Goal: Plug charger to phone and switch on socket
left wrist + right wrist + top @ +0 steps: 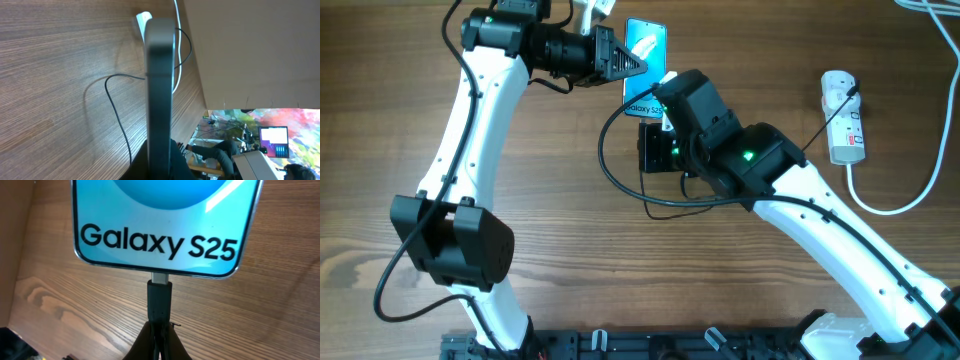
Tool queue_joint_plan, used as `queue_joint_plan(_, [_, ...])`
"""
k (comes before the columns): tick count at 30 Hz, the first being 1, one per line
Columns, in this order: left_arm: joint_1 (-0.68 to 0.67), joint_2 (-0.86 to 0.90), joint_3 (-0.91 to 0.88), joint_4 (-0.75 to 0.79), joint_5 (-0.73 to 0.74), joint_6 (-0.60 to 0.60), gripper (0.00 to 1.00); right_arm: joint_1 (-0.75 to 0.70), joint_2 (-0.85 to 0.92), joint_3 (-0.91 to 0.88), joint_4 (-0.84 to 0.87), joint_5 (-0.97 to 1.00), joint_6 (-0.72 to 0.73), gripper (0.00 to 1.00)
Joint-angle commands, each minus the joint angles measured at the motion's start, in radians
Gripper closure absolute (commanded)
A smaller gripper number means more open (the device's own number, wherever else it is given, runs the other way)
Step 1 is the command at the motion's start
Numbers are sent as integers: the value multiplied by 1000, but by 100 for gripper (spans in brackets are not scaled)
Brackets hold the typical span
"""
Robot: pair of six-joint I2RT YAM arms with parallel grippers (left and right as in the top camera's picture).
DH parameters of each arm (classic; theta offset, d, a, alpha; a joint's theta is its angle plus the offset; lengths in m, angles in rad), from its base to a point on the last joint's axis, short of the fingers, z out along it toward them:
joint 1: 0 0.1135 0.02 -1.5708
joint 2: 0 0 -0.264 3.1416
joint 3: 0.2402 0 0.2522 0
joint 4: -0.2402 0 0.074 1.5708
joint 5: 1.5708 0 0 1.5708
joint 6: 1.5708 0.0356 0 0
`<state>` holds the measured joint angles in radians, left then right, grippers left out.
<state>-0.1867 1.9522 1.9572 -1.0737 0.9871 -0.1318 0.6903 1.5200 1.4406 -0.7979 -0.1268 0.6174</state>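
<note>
The phone (647,45), turquoise screen up, is held up above the back middle of the table. My left gripper (623,62) is shut on its left side. In the left wrist view the phone (160,85) shows edge-on, rising from between the jaws of the left gripper (160,167). My right gripper (665,112) is shut on the charger connector. Seen from the right wrist, the connector (160,297) sticks out of the right gripper (160,332), and its metal tip meets the port below the "Galaxy S25" text on the phone (160,225). The charger's thin cable (608,170) loops back to the socket (845,120).
A thick white cord (920,190) curves from the socket toward the right edge. In the left wrist view the socket (142,19) lies beyond the phone, beside a brown cardboard wall (250,50). Both arm bases stand along the front edge.
</note>
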Motion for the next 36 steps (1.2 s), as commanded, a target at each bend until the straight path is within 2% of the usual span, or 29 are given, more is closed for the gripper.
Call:
queue_joint_plan(1, [8,-24,5,3,49,24,96,-4,-15,11,13,-16,12,96])
queue_joint_plan(36, [8,-24,5,10,45,72,96,-7,-15,11,20,-1,-8,96])
